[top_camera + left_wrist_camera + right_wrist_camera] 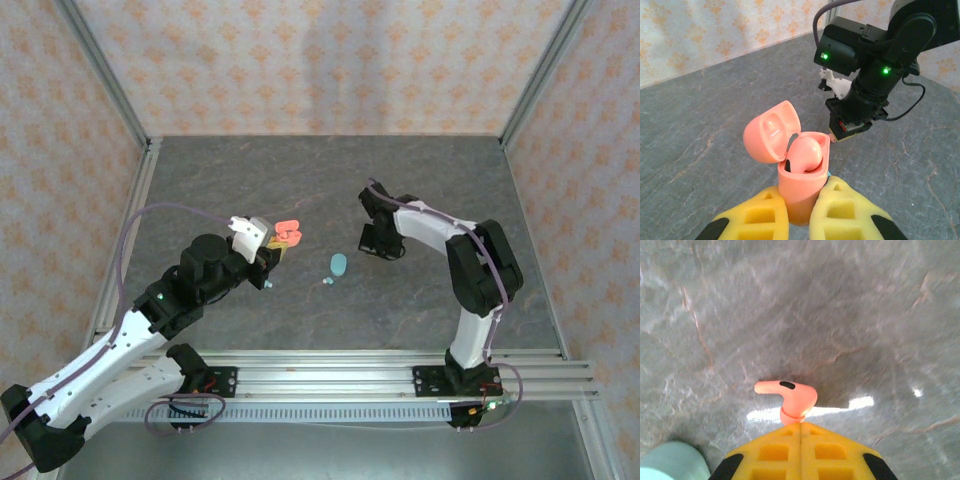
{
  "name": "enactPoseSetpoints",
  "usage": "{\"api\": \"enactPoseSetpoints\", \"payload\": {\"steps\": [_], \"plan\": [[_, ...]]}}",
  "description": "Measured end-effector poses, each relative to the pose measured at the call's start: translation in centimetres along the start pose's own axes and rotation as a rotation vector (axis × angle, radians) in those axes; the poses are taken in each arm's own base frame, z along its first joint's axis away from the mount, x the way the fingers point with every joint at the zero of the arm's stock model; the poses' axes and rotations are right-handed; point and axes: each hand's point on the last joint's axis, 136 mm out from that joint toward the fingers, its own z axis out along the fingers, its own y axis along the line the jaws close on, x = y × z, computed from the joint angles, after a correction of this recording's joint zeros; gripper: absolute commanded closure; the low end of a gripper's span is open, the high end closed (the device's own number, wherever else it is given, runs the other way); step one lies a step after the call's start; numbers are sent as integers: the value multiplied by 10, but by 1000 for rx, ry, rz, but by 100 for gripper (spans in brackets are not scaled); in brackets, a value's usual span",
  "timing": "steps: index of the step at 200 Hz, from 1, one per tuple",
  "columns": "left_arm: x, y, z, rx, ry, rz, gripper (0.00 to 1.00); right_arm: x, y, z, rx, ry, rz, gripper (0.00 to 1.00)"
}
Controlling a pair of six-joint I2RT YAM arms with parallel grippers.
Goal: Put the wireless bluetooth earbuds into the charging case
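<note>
Closest to the left wrist camera, the left gripper (799, 210) clamps its yellow pads (757, 220) on the lower body of the coral charging case (800, 187). The case is held upright with its lid (772, 131) swung open to the left, and one coral earbud (805, 152) is seated inside. Beyond it the right gripper (840, 134) hangs over the grey table (700, 125), apart from the case. On the right wrist camera, that gripper's fingers (775, 452) are pressed together on the second coral earbud (790, 396), pinched at its lower end with the stem pointing left, above the table. A teal case (670, 462) shows at the lower left corner. From overhead, the teal case lies on the table between the two grippers, with a tiny teal earbud (327, 283) just beside it.
</note>
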Motion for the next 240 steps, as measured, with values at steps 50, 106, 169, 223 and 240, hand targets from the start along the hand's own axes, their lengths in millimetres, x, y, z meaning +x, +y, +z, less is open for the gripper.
{"api": "enactPoseSetpoints", "payload": {"steps": [50, 106, 169, 223, 240], "plan": [[4, 0, 4, -1, 17, 0, 100, -20, 6, -7, 15, -43, -40, 98], [4, 0, 5, -1, 21, 1, 100, -34, 11, -20, 9, -72, -34, 83], [8, 1, 9, -2, 38, 2, 100, -1, -2, 0, -22, 1, 84, 53], [8, 1, 9, -2, 38, 5, 100, 3, 1, 8, -61, 6, 153, 50], [8, 1, 9, -2, 38, 8, 100, 1, 3, 8, -69, -2, 163, 50]]}}
